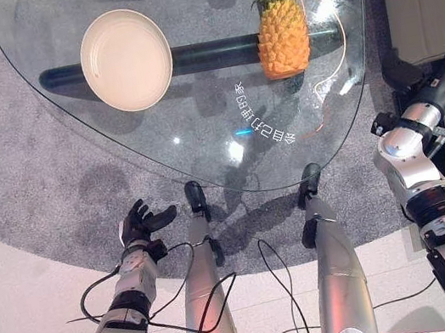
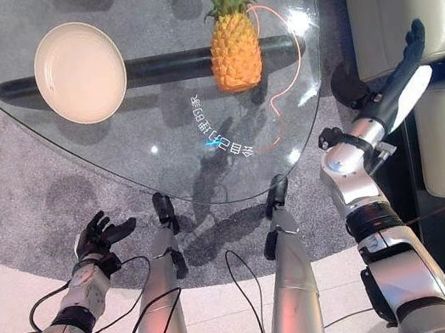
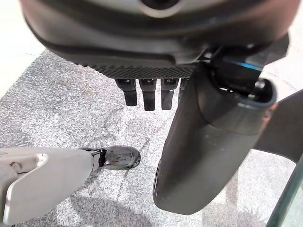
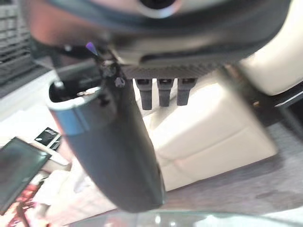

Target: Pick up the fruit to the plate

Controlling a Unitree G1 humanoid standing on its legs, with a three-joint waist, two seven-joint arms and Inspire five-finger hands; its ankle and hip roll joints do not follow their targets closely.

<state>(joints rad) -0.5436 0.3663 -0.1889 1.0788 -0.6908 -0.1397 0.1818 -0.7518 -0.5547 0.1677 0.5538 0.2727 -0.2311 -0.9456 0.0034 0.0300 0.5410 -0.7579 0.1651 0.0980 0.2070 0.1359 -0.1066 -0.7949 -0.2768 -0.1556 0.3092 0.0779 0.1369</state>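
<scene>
Pineapple (image 1: 282, 28) lying on glass table (image 1: 202, 148), well apart from empty plate (image 1: 127, 59). Left hand (image 1: 140, 224) open, low over carpet (image 1: 24, 167).

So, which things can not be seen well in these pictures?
- Pineapple: its far side is hidden in both eye views, since it lies on that side.
- Glass table: its far part is cut off by the top edge.
- Right hand: the left eye view's right edge cuts it.
</scene>
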